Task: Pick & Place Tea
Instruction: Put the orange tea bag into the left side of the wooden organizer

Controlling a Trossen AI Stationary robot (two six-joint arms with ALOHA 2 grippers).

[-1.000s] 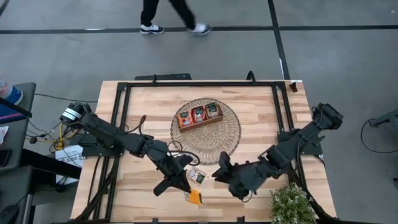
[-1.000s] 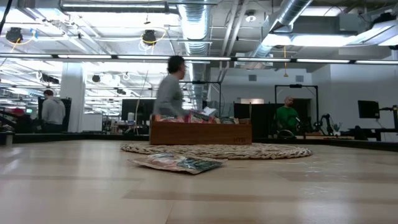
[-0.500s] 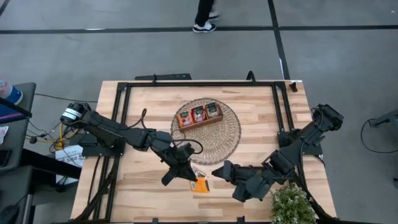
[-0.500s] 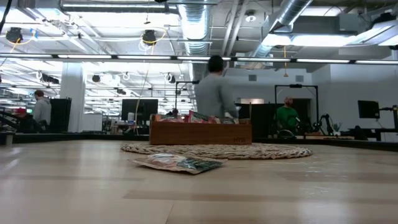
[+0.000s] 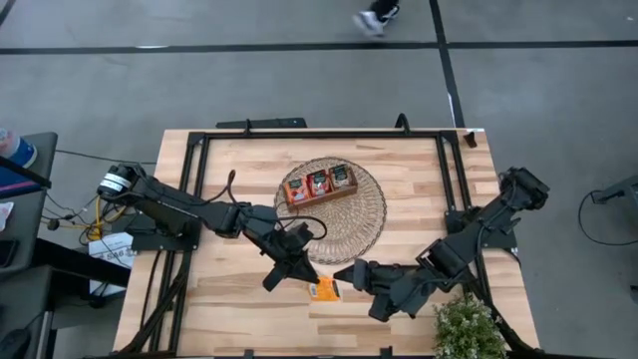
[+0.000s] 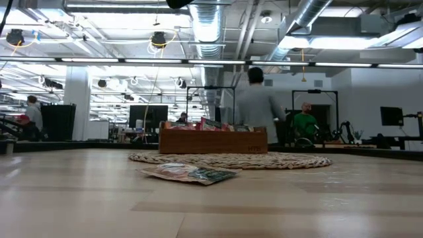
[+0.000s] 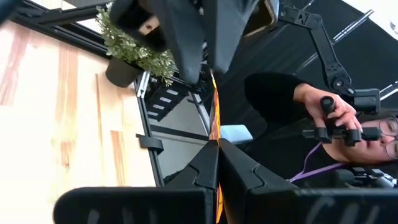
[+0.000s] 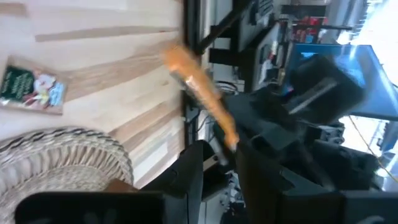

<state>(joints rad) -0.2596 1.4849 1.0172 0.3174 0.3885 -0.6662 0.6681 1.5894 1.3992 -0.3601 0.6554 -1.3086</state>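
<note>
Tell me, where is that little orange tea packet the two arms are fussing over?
In the high view the orange tea sachet is near the table's front edge, between the left gripper and right gripper, just below the woven mat.

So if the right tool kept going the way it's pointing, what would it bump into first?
Probably the orange tea packet pinched in the shut left tool. The right tool points straight at it from close by, fingers apart. How near they really are is hard to judge.
</note>
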